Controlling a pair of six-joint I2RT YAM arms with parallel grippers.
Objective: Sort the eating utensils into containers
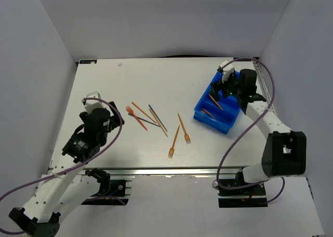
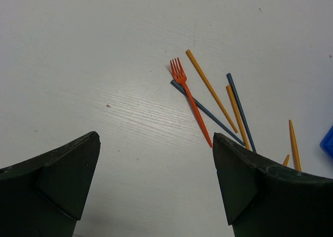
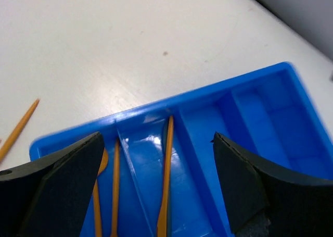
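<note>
The right gripper (image 3: pixel 157 138) is hanging just above the blue tray (image 3: pixel 208 92), its jaws standing wide apart and gripping nothing. Directly under the gap a thin orange utensil (image 3: pixel 166 164) is lying lengthwise in one compartment, close along a divider wall. In the neighbouring compartment two more orange pieces (image 3: pixel 115 185) are lying side by side (their ends are hidden under the finger, so I cannot tell what kind they are). The tray is sitting askew by the right edge of the table (image 1: pixel 104 80), nearer the far right corner than the near one. The left gripper (image 2: pixel 155 137) is hovering above bare tabletop close to the left edge, its jaws likewise spread wide and holding nothing. Beyond it, around the middle of the table, a red fork (image 2: pixel 190 99) is lying with its tines pointing toward the far left corner and its handle crossing a blue-grey stick (image 2: pixel 208 111). Just beside these, two orange sticks (image 2: pixel 210 90) and a second blue-grey stick (image 2: pixel 240 112) are lying in a loose fan. Between that cluster and the tray, toward the near edge, two orange forks (image 1: pixel 174 142) are lying near each other, tines toward the near edge.
</note>
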